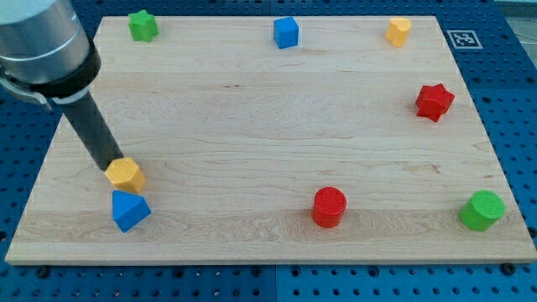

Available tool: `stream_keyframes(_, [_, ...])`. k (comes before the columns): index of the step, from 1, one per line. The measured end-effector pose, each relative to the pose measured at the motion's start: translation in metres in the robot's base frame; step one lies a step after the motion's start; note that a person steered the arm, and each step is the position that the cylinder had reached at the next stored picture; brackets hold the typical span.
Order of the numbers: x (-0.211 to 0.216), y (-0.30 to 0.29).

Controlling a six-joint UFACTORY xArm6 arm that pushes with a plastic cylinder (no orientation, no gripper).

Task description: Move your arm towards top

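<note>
Blue pegboard surrounds a wooden board.

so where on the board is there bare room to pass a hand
The wide middle of the board is bare, bordered by the blue cube above, red star at the view's right and red cylinder below. It is crowded at lower left, where my tip meets the yellow block above the blue block.

A pale wooden counter carries eight blocks. Along the view's top edge sit a green star, a blue cube and a yellow heart-shaped block. A red star lies at the view's right. Along the bottom: a blue block (wedge-like) just below an orange-yellow hexagonal block, a red cylinder, a green cylinder.
</note>
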State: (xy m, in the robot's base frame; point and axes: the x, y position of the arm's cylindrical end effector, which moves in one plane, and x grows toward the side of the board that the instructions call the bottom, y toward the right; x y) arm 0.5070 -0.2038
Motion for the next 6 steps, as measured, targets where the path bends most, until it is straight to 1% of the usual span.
stream_keyframes(1, [0.009,0.006])
stream_keyframes(2, [-0.011,0.006])
stream_keyframes(3, [-0.047,0.035])
stream_keyframes(4, [-0.079,0.094])
stream_keyframes(5, [-0.140,0.110])
stream_keyframes(6, [-0.196,0.110])
